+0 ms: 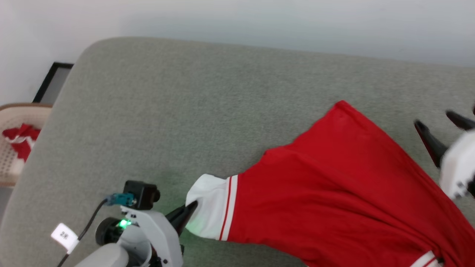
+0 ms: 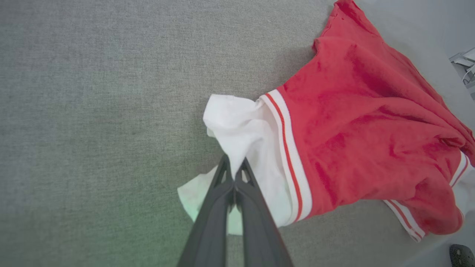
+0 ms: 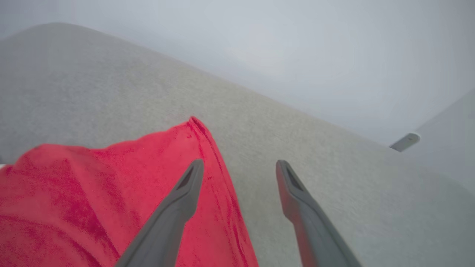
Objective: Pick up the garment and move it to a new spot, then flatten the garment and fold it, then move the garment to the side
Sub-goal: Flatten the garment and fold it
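Where frames cut things off: the basket (image 1: 15, 148) beyond the grey cushion's (image 1: 167, 111) left edge is half out of frame, a red-and-white bundle (image 1: 20, 142) inside; the garment (image 1: 334, 193) runs off the head view's lower right; the right tool (image 1: 433, 118) is blurred.
Grip, left tool (image 2: 233, 165): closed on the white sleeve panel.
Left wrist view: striped trim at both ends of the red body.
Right wrist view: open and empty, one finger above the red edge.
Garment: crumpled on the cushion's right half, red peak toward the far edge.
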Tool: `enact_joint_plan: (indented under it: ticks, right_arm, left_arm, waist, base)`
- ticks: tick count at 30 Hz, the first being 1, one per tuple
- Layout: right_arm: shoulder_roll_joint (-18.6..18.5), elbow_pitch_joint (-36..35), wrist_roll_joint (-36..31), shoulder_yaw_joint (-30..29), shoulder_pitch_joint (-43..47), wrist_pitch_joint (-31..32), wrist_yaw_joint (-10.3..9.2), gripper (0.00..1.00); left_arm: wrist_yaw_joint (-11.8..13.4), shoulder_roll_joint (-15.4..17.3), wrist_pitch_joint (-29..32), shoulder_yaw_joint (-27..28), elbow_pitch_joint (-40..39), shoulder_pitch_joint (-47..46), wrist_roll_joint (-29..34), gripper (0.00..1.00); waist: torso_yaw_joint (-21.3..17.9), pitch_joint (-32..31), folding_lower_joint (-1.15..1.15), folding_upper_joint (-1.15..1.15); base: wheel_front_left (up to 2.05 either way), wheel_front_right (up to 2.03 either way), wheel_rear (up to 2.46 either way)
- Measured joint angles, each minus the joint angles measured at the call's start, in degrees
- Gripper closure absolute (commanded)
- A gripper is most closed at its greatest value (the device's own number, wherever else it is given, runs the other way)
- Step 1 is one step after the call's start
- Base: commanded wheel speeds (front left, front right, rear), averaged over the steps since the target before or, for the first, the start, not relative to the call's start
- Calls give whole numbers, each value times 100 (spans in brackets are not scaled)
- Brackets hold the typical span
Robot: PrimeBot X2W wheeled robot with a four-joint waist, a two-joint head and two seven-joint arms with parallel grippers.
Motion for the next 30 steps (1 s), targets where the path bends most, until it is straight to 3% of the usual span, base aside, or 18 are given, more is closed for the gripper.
enact_joint_plan:
  ticks: [4, 12, 22, 24, 30]
  right_arm:
    - [1, 1171, -15, 714, -1008, -399, 0, 0]
    - [-220, 3312, 397, 2171, -2552, -379, -1, 0]
    - [-422, 4913, 972, 3339, -3484, 101, 0, 0]
    - [-420, 5135, 1189, 3451, -3623, 365, 1, 100]
    - [-378, 5512, 1508, 3615, -3964, 797, 1, 100]
  left_arm:
    - [-142, -192, 10, -81, 158, -204, 55, 100]
    - [-498, -662, 53, -272, 565, -694, 185, 100]
    - [-875, -1091, -29, -401, 1143, -1020, 237, 100]
    - [-926, -1134, -59, -410, 1249, -1037, 236, 100]
    - [-1004, -1156, -101, -400, 1480, -1099, 209, 100]
  waist:
    - [185, 146, 0, 0]
    - [657, 435, 0, 0]
    - [1196, 771, 0, 0]
    - [1264, 820, 0, 0]
    - [1306, 875, 0, 0]
  base:
    - [0, 0, 0]
    - [0, 0, 0]
    - [0, 0, 0]
    - [0, 0, 0]
    - [0, 0, 0]
